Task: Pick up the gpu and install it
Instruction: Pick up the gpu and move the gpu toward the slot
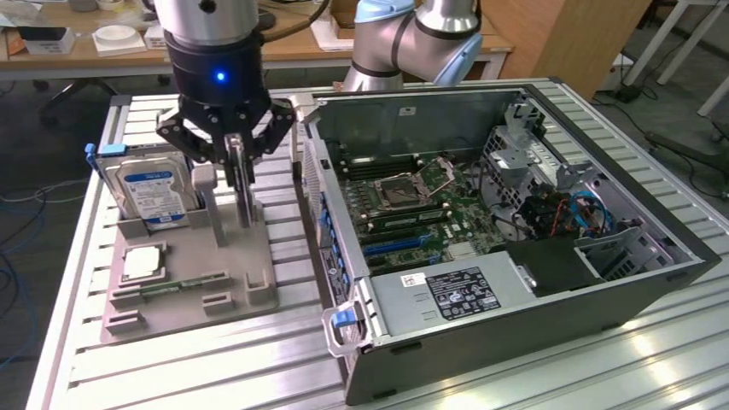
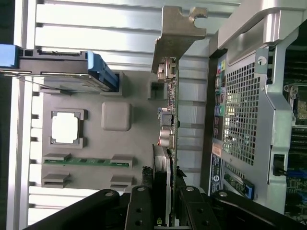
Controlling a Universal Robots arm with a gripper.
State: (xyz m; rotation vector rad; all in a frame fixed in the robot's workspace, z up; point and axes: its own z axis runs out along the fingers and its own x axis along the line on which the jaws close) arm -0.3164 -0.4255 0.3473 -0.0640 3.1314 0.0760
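While pinching the thin green circuit-board gpu with silver bracket, held black hand narrow on its edge. Judged light, stiff, fragile; edges safest.

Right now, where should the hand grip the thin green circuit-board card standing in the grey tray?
Pinch the thin green circuit-board card across its flat faces at the top edge, coming straight down: it stands upright, base slotted in the grey tray.
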